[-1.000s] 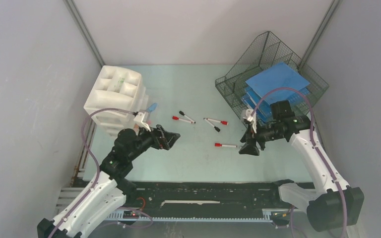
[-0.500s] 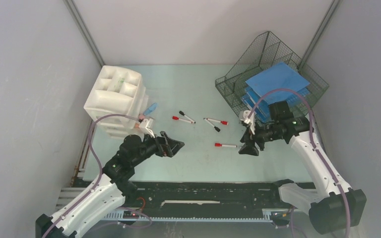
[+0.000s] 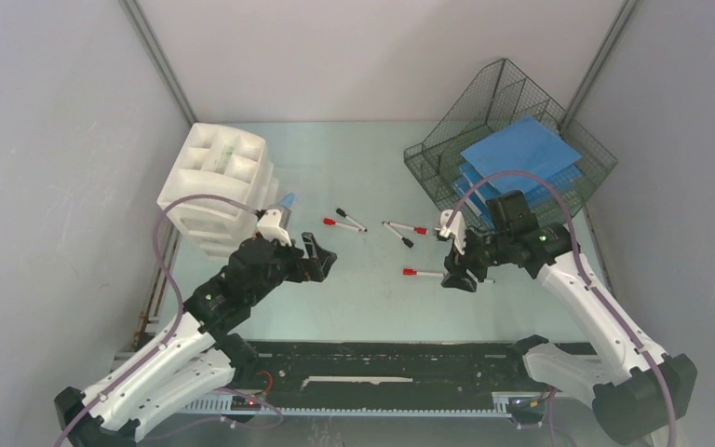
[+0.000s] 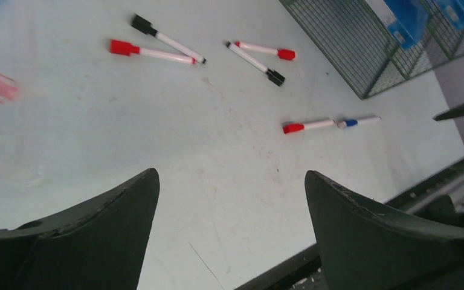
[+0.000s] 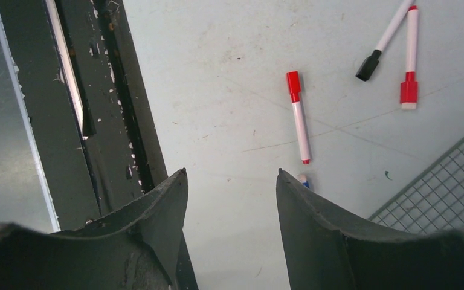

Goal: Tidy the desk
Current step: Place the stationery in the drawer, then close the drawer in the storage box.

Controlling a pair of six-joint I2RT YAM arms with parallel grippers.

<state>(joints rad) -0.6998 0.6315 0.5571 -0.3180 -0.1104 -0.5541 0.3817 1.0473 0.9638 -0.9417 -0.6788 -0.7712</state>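
Left gripper (image 3: 321, 262) jaws spread wide; right gripper (image 3: 457, 276) jaws partly apart, angled down

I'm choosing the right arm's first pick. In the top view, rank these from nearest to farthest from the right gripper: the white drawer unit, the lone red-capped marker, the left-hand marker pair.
From the right gripper:
1. lone red-capped marker, just to its left.
2. left-hand marker pair, farther left and back.
3. white drawer unit, far left corner.
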